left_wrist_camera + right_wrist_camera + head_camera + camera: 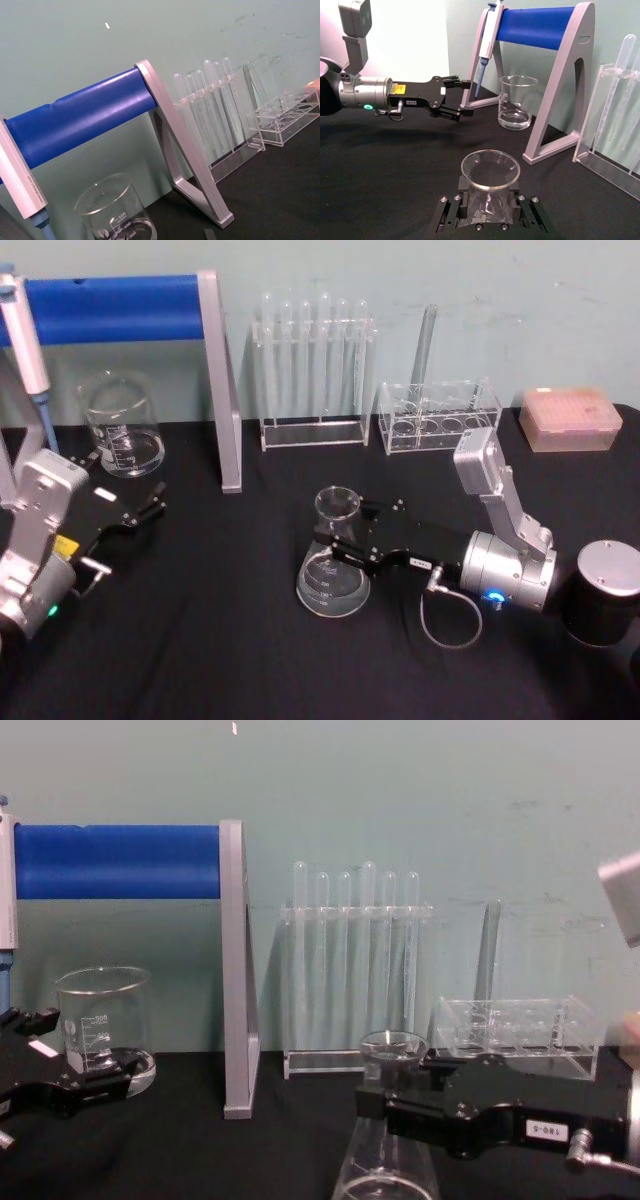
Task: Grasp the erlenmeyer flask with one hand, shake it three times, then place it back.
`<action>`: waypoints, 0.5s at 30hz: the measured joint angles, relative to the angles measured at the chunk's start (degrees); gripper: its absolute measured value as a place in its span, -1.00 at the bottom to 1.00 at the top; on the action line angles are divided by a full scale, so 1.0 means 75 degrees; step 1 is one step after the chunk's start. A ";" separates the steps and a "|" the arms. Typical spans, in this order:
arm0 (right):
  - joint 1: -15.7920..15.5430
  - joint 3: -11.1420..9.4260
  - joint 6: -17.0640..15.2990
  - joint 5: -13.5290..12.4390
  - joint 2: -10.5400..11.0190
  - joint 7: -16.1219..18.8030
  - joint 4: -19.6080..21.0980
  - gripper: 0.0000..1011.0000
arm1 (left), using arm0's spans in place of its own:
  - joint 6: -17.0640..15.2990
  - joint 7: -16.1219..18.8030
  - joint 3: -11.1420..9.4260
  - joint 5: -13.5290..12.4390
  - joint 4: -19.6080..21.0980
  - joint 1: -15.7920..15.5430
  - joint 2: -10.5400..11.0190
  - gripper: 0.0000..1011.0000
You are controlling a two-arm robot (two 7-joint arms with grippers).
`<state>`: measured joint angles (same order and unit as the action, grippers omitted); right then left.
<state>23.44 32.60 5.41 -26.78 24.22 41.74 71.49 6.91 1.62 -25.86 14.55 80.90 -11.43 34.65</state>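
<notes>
Right tool (340, 540) clamps the erlenmeyer flask (331, 585) at its neck in the head view, base seemingly on the worktop (230, 640); left tool (150, 506) sits far left. Right wrist view: jaws pinch the neck; left tool spread, empty. Chest view: the grip sits just under the rim. Thin, slick glass, probably light and breakable, so the neck suits.

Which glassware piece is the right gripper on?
The erlenmeyer flask, mid-table: the right gripper is closed around its narrow neck. The straight-sided beaker stands far left, untouched.

Blue-barred metal stand (80, 120), glass beaker (114, 210) beneath, test-tube rack (216, 112) beside, black table (280, 192)
</notes>
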 joint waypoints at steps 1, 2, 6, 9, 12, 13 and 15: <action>0.0000 0.0000 -0.0002 0.0005 0.0005 -0.0010 0.0005 -0.11 | 0.0001 0.0000 0.0000 0.0000 0.0000 0.0000 0.0000 0.98; -0.0001 0.0001 -0.0013 0.0019 0.0020 -0.0033 0.0029 -0.11 | 0.0000 0.0000 0.0000 0.0000 0.0000 0.0000 0.0000 0.98; -0.0078 -0.0051 -0.0121 0.0033 0.0075 -0.0218 0.0278 -0.11 | 0.0000 0.0000 0.0000 0.0000 0.0000 0.0000 0.0000 0.98; -0.0196 -0.0181 -0.0255 -0.0047 0.0131 -0.0425 0.0636 -0.11 | 0.0000 0.0000 0.0000 0.0000 0.0000 0.0000 0.0000 0.98; -0.0330 -0.0339 -0.0413 -0.0177 0.0190 -0.0656 0.1025 -0.11 | 0.0000 0.0000 0.0000 0.0000 0.0000 0.0000 0.0000 0.98; -0.0396 -0.0429 -0.0482 -0.0229 0.0216 -0.0794 0.1213 -0.11 | 0.0000 -0.0001 0.0000 0.0000 0.0000 0.0000 0.0000 0.98; -0.0461 -0.0513 -0.0545 -0.0264 0.0237 -0.0944 0.1382 -0.11 | 0.0000 0.0000 0.0000 0.0000 0.0000 0.0000 0.0000 0.98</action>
<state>19.98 28.75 1.33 -28.76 26.00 34.66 81.85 6.91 1.62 -25.86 14.55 80.90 -11.43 34.64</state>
